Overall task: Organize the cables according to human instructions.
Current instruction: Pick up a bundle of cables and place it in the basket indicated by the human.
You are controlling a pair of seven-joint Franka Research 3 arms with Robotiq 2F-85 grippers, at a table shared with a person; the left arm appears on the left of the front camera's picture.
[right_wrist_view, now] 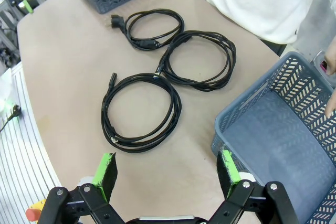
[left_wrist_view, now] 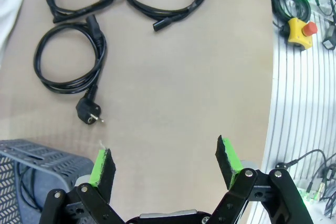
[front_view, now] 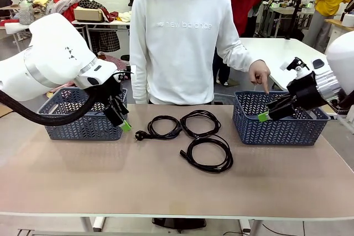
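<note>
Three black coiled cables [right_wrist_view: 176, 111] flat on table [front_view: 83, 175] centre, clustered; leftmost shows round plug.

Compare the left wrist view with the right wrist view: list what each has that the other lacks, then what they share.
Left wrist view has: the left claw, open, over bare table.

Right wrist view has: the right claw, open, by the near corner of the right basket, and the person's hand at that basket's far edge.

Both share: the three cables coiled side by side on the table, and the left basket, close up in the left wrist view and far off in the right.
</note>
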